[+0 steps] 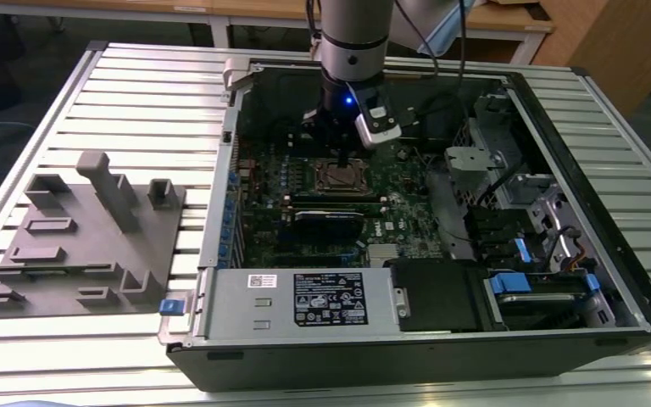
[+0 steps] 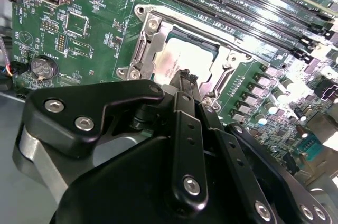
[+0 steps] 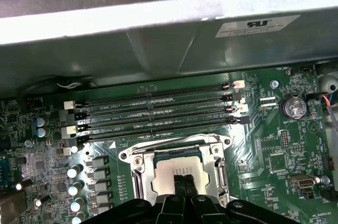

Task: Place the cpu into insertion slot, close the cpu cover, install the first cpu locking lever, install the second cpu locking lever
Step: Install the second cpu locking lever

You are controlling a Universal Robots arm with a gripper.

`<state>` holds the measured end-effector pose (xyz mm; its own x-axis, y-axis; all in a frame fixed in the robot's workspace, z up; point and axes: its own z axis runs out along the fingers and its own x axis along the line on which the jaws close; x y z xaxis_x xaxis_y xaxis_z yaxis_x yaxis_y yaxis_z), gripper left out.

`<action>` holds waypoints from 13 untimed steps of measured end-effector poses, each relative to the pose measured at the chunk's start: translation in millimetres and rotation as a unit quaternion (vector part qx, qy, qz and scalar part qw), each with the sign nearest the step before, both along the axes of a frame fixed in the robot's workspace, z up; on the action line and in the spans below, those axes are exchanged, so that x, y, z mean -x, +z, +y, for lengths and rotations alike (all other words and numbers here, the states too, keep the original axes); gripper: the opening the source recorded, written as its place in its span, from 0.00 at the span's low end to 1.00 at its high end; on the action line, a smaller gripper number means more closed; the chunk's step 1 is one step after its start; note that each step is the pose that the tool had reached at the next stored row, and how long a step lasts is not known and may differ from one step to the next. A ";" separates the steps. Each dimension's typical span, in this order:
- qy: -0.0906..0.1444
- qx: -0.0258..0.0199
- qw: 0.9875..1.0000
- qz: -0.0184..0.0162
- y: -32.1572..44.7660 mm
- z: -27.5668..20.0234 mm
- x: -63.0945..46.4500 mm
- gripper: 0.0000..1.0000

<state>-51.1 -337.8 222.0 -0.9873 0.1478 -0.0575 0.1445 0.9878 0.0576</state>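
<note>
My tool (image 2: 185, 80) fingertips pinched together, holding nothing, tips down on the cpu (image 3: 177, 170), cpu seated in motherboard socket under closed cpu cover (image 3: 138, 161), memory slots (image 3: 158, 113) at twelve o'clock.

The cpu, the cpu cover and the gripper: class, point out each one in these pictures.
cpu (image 3: 171, 171), first wrist view, its bare silver-grey top.
cpu cover (image 2: 150, 36), second wrist view, the frame's side bar beside the chip.
gripper (image 2: 186, 77), second wrist view, its black fingertips over the chip.
</note>
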 end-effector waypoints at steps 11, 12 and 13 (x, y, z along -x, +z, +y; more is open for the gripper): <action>0.000 0.000 1.000 0.000 3.7 0.1 -0.1 0.11; 0.000 0.000 1.000 0.000 4.0 0.0 0.0 0.11; 0.000 0.000 1.000 0.000 4.1 0.0 0.0 0.11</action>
<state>-51.1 -337.8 226.1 -0.9873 0.1478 -0.0576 0.1445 0.9878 0.0576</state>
